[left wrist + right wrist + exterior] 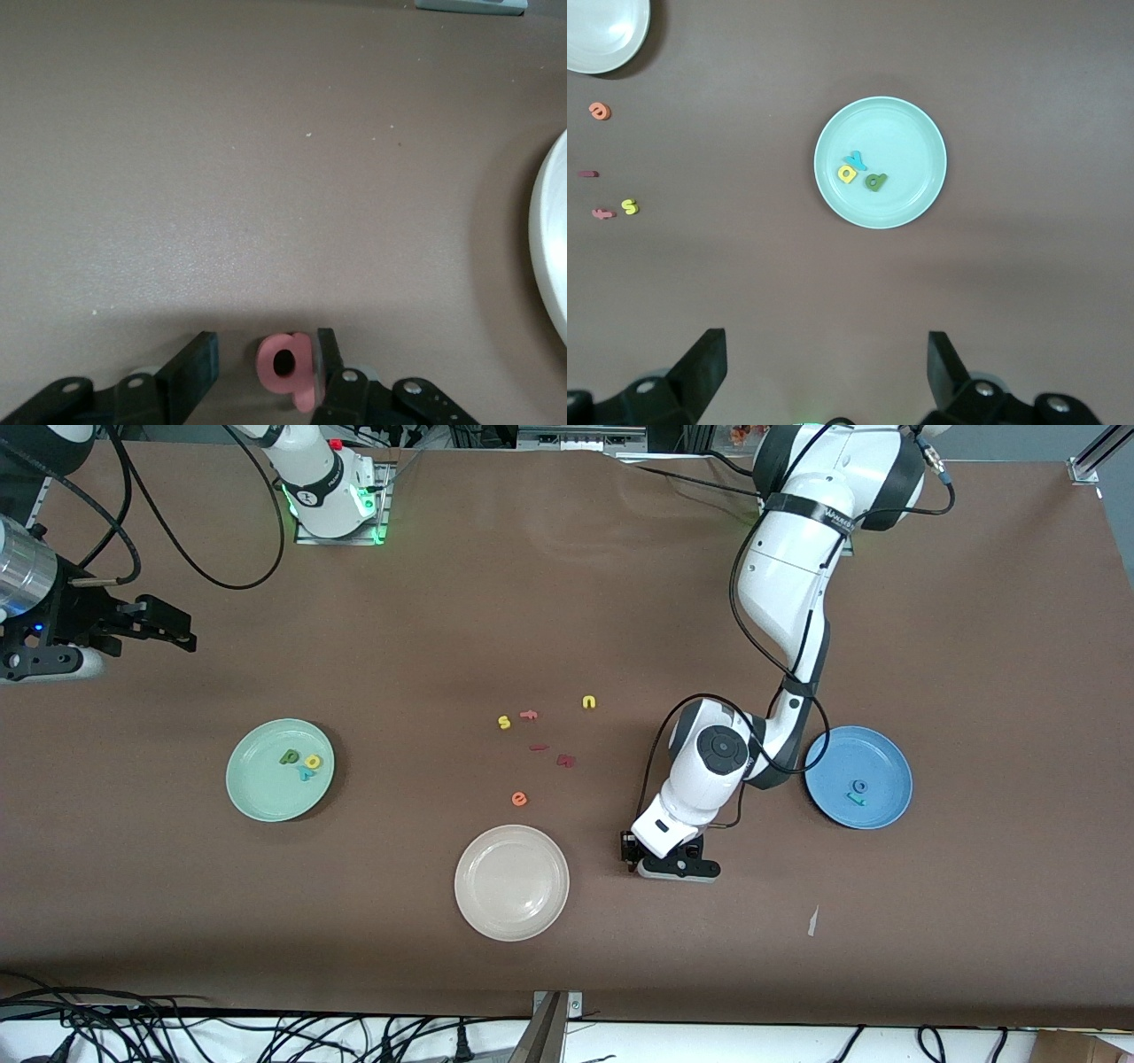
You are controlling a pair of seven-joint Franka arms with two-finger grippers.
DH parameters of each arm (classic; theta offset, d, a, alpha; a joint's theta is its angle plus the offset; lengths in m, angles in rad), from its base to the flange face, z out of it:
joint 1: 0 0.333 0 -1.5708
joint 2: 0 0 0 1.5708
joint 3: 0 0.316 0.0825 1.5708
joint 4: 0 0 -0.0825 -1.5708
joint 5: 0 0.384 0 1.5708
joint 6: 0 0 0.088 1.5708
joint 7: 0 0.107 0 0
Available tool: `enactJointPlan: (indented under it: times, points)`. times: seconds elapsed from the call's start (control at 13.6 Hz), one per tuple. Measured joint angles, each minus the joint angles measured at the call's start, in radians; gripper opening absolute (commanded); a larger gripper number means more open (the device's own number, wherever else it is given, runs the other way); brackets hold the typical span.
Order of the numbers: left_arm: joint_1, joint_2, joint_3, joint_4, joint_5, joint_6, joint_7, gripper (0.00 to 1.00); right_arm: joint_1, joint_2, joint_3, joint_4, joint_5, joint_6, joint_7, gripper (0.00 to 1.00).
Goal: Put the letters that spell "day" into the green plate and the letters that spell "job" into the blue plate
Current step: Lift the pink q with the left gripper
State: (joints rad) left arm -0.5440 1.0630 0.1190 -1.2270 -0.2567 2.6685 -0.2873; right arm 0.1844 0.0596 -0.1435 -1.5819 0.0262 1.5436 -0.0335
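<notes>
About to pinch small salmon-red foam "b" (285, 361), light and squashy, gently across its stem with half-spread left claw (263, 367); right claw (826, 370) spread, idle.

Matt brown surface (549, 602), cloth-like or paper-like, finely grained up close, faintly creased toward the robots' bases. Smooth, glossy cream-white plate (511, 882), catching light on its rim. Softer sheen on the green plate (266, 793) and the blue plate (877, 757), both smooth like glazed ware or hard plastic. Matt, foam-looking salmon-red "b" (285, 365), soft-edged, no shine. Same dull foam look on the yellow "a" (848, 173), dark green "d" (875, 181) and teal "y" (856, 160). Matt black plastic fingers on the left gripper (262, 365) and right gripper (824, 367), with small bright metal screws. Glossy white plastic shells on both arms; brushed metal cylinder at the right arm's wrist.
</notes>
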Motion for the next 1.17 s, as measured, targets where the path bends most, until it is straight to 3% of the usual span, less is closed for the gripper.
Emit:
enactJointPlan:
  times: [0.88,1.03,1.17]
  points:
    - [-0.003,0.003,0.004,-0.002,0.004,0.003,0.015,0.43,0.002,0.011,0.003,-0.001,0.000,-0.001,0.000,1.00]
    - [-0.004,0.003,0.004,-0.001,0.004,0.003,0.030,0.36,0.002,0.011,0.004,-0.001,0.000,-0.001,0.000,1.00]
    - [-0.005,0.003,0.004,-0.001,0.004,0.004,0.041,0.22,0.002,0.011,0.004,-0.001,0.000,-0.001,0.000,1.00]
